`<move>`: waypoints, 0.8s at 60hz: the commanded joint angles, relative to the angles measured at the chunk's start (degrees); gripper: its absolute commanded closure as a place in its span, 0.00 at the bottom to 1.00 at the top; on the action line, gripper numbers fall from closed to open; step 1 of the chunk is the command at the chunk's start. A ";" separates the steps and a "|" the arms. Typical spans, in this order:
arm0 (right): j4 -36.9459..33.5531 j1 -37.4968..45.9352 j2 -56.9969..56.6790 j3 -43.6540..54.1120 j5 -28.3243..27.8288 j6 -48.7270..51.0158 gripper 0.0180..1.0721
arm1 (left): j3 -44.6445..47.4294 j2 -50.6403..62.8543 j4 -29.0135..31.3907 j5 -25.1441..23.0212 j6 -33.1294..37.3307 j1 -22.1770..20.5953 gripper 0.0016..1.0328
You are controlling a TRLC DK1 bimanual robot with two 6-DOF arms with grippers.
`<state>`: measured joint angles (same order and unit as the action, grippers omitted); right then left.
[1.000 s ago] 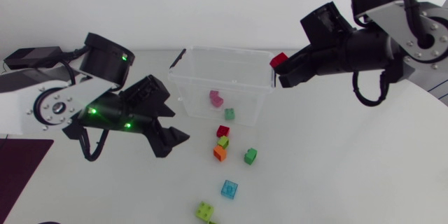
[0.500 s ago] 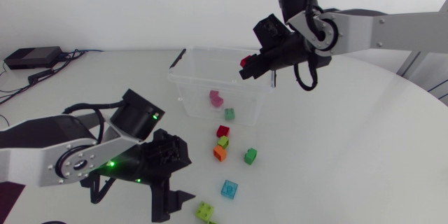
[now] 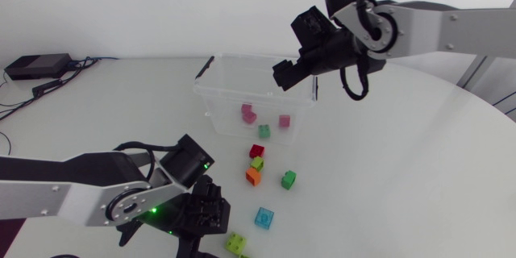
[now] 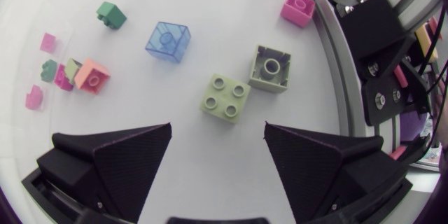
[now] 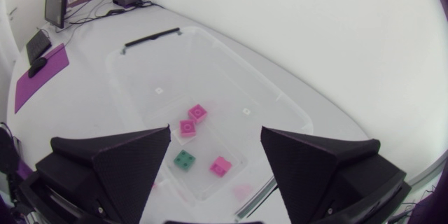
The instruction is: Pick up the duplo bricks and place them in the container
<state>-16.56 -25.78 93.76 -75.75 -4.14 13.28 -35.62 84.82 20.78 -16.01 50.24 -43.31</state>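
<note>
Dropped pink brick [image 3: 284,121] into container [image 3: 218,89] since 0.5 s ago w/ right end effector [image 5: 215,131], now apart, empty; swung left end effector [image 4: 218,126], apart, over lime brick [image 4: 227,96]. Approx. four binned, six-plus left on counter [image 3: 387,177].

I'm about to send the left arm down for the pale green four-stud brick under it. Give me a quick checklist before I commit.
1. Left gripper open: ok, fingers wide apart, nothing between them.
2. Four-stud green brick centred ahead of the gap: ok.
3. Brick square to the fingers: not ok, it lies turned at an angle.
4. Clear of neighbours: cannot tell; the single-stud brick sits right at its corner.
5. Right gripper empty: ok, open.
6. Container free for drop-off: not ok, the right gripper hangs over it.
</note>
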 commanded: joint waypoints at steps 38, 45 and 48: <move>-1.81 -11.13 -21.33 35.14 -0.16 -2.73 0.05 | -4.64 8.61 -2.49 -0.25 5.22 -2.92 0.65; -2.69 -14.83 -21.60 35.93 -0.34 -3.87 0.05 | -4.64 10.19 -2.49 -0.34 5.66 -3.36 0.82; -3.22 -16.50 -21.42 36.11 -0.52 -4.23 0.05 | -4.55 10.46 -2.41 -0.60 5.57 -3.36 0.82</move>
<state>-18.70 -40.05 73.03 -41.01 -4.45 11.11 -39.75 93.08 18.11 -16.49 54.06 -46.26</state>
